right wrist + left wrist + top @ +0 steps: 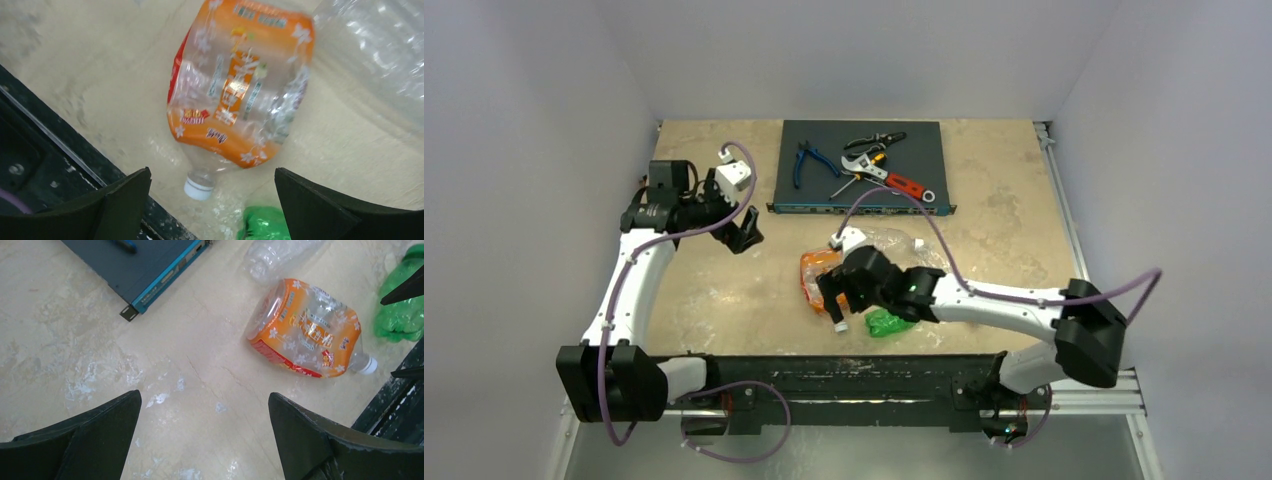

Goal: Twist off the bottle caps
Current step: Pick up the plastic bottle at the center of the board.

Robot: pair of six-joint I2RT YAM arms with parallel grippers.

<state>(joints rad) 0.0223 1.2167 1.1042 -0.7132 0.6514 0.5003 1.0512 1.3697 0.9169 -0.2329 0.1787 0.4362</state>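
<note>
I read left jaws and right jaws spread, empty. Crumpled orange-label bottle (240, 90) lies flat, its white cap (199, 188) near the edge of the table (75, 75).

Labelled bottle (305, 330) lying mid-table; crinkled bottle (899, 243) behind it; tools (889, 178) on box (924, 150) farther back.

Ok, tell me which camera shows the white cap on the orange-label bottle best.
Right wrist. The white cap sits close and unobstructed at the neck of the orange-label bottle, though slightly blurred. Left wrist shows it small, near the right edge. Top external shows only a tiny white spot.
</note>
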